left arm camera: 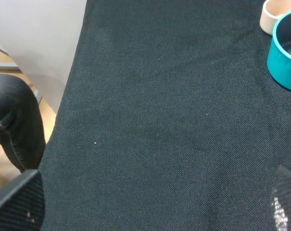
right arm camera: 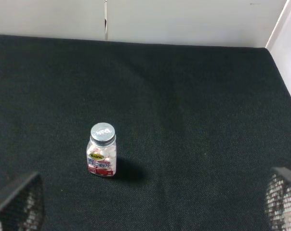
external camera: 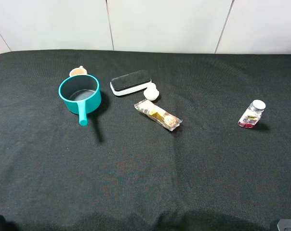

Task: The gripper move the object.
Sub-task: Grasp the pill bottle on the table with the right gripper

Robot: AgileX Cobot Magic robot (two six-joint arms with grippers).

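Observation:
The small clear bottle [external camera: 252, 114] with a silver cap and red-purple label stands upright on the black table at the right. It also shows in the right wrist view [right arm camera: 102, 150]. My right gripper [right arm camera: 149, 199] is open and empty, with the bottle a little ahead of it, nearer one finger. My left gripper [left arm camera: 152, 204] is open and empty over bare cloth near the table's left edge. In the exterior high view only a bit of each arm shows at the bottom corners.
A teal pot [external camera: 79, 96] with its handle toward the front stands at the back left, a small beige cup [external camera: 78, 71] behind it. A black-and-white eraser [external camera: 131, 83], a white round lump [external camera: 151, 92] and a wrapped snack bar [external camera: 158, 115] lie near the middle.

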